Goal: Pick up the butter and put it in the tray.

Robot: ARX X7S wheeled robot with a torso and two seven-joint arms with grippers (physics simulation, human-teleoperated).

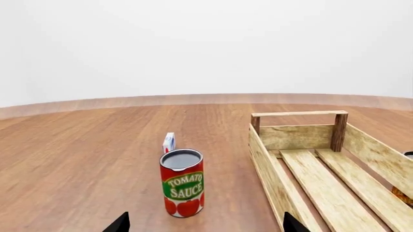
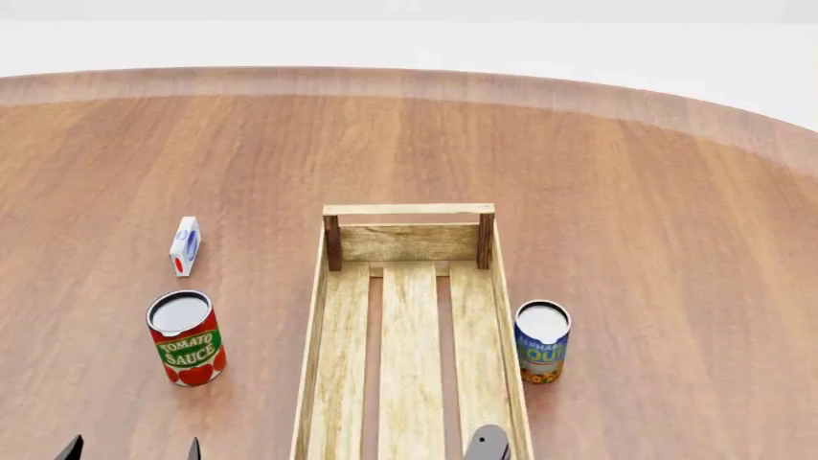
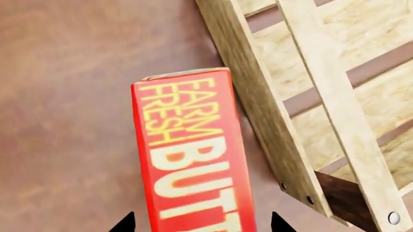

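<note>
The butter [image 3: 193, 154] runs off-frame, possibly between tool tips.

A round wooden table [image 2: 614, 172] with a reddish-brown grain carries everything here. On it rests the tray [image 2: 314, 326], its long axis running away from the robot. To the tray's left stands an upright tomato sauce can [image 2: 187, 338], and beyond that a small white carton [image 2: 186, 245] with red and blue marks. Just beside the tray's right wall stands a blue and orange can [image 2: 542, 342]. The butter [image 3: 190, 154] sits on the tabletop close alongside the tray's outer wall.
</note>
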